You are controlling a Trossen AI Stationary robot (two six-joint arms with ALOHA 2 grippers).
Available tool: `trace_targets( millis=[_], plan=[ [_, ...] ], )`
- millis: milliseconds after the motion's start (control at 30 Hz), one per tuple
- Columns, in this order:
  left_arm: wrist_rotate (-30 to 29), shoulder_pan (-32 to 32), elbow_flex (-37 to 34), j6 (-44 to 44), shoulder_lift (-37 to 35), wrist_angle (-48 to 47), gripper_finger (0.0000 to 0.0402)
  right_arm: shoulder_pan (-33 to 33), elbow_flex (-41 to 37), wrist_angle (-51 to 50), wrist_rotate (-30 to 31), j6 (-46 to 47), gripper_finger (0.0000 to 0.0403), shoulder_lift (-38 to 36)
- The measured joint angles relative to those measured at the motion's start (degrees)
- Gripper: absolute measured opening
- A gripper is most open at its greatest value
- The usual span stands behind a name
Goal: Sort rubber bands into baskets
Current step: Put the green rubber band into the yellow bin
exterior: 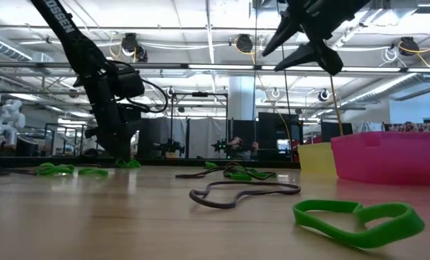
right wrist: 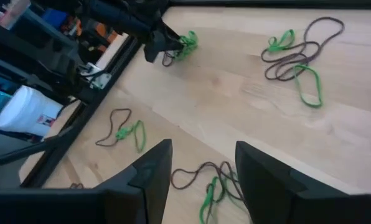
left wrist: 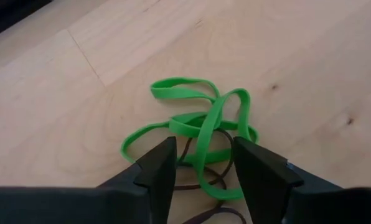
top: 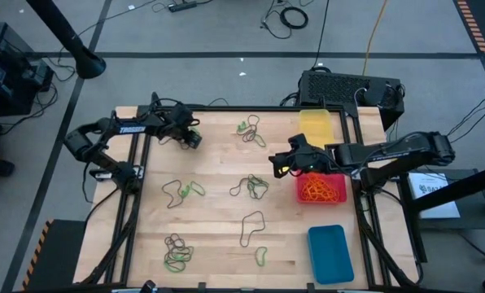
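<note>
My left gripper (left wrist: 203, 169) is open and down at the table near its far left corner (top: 192, 140). Its fingers stand on either side of a tangle of green rubber bands (left wrist: 201, 121) with a dark brown one (left wrist: 195, 185) under it. My right gripper (right wrist: 204, 180) hangs open and empty high above the table (top: 280, 163), just left of the red basket (top: 340, 195), which holds orange bands (top: 320, 189). The yellow basket (top: 316, 126) stands behind the red one, and the blue basket (top: 329, 252) is at the near right. My left gripper points steeply down over the green tangle, one strand (left wrist: 205, 149) running between its two fingers. I cannot tell whether the fingertips (left wrist: 157, 163) touch the bands or the table; the tangle lies flat on the wood.
More green and dark bands lie in loose clusters on the wooden table: far middle (top: 249, 130), centre (top: 255, 187), left of centre (top: 183, 190), near left (top: 177, 252), and near middle (top: 252, 226). A black box (top: 348, 88) stands beyond the far right edge.
</note>
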Motion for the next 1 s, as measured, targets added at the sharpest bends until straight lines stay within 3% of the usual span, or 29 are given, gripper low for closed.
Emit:
trace_targets(
  millis=[433, 733, 867, 1000],
  plan=[
    [0.19, -0.01, 0.0, -0.01, -0.17, -2.15, 0.0013, -0.09, -0.03, -0.67, -0.07, -2.64, 0.0169, 0.23],
    [9.48, -1.37, 4.61, -0.4, -6.01, -8.63, 0.0006, 0.26, -0.04, -0.63, -0.35, -1.48, 0.0169, 0.23],
    [16.08, -3.87, 9.15, -5.24, -9.63, -6.09, 0.0003, 0.48, -0.04, -0.47, -0.47, -1.27, 0.0169, 0.23],
    [17.18, -7.91, 14.28, -9.88, -10.02, -1.66, 0.0002, 0.48, -0.04, -0.18, -5.1, -0.04, 0.0169, 0.23]
  ],
)
